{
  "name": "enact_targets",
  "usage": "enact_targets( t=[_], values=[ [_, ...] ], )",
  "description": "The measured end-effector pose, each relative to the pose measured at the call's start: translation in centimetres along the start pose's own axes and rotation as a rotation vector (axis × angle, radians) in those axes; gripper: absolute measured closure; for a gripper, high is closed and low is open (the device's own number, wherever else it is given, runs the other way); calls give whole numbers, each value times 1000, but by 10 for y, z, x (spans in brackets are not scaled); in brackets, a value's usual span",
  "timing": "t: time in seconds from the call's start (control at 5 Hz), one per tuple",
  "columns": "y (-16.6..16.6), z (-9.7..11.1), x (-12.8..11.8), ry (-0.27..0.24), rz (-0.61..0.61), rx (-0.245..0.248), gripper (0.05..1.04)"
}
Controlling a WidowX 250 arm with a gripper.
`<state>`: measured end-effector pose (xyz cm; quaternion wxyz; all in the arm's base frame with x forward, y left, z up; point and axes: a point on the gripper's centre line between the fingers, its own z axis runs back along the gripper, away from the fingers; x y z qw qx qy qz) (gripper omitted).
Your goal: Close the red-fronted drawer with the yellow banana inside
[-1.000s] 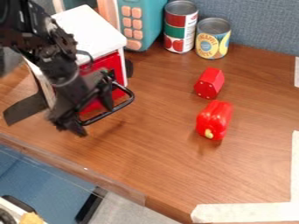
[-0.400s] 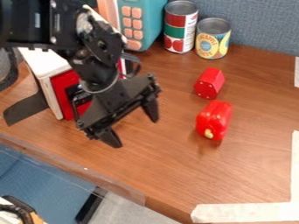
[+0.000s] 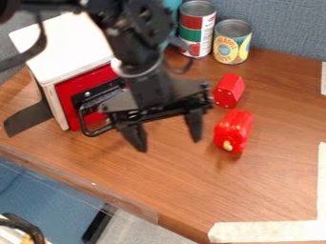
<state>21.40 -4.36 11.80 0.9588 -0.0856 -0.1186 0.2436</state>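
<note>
Camera view: open claw, glossy pepper.

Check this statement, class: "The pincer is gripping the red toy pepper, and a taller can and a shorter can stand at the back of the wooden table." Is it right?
Not quite. The camera view shows the pincer open and holding nothing; the red toy pepper lies beside it on the wooden table. The taller can and shorter can do stand at the back.
</note>
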Motion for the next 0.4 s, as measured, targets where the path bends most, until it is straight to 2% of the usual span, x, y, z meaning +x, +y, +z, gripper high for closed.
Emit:
enact_targets(
  t=[0.2,0.4],
  values=[
    [-20,15,-12,7,-252,64,85],
    [-36,31,-28,-15,-446,69,85]
  ],
)
